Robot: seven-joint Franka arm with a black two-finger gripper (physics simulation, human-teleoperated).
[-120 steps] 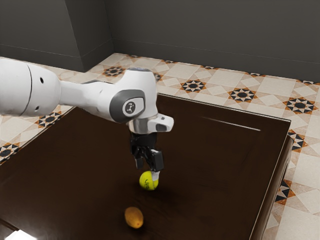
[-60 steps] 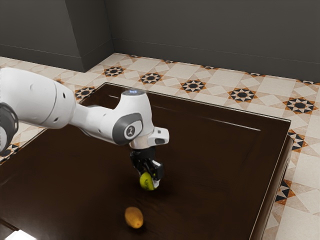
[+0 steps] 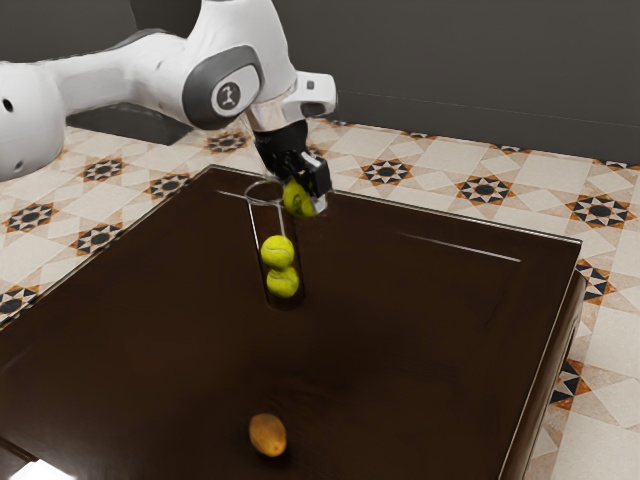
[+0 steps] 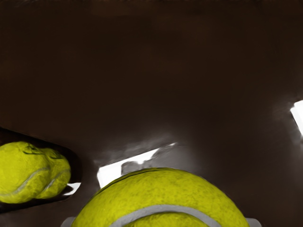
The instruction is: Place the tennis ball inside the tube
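Observation:
High over the table, my gripper [image 3: 308,192] is shut on a tennis ball [image 3: 298,199], just to the exterior view's right of the tube's rim. The clear tube [image 3: 251,222] stands upright on the table with two tennis balls [image 3: 278,252] stacked inside its lower part. In the wrist view the held ball [image 4: 161,201] is large between the fingertips of my gripper [image 4: 161,223], and the two balls [image 4: 23,172] lie inside the tube beside it.
A brown-orange oval object [image 3: 268,435] lies on the dark table [image 3: 420,340], toward the exterior view's bottom. White light reflections show on the tabletop.
My gripper has closed on the ball and lifted it from the table, up to about the height of the tube's rim. The tube and its two balls, earlier hidden by the arm, have come into sight.

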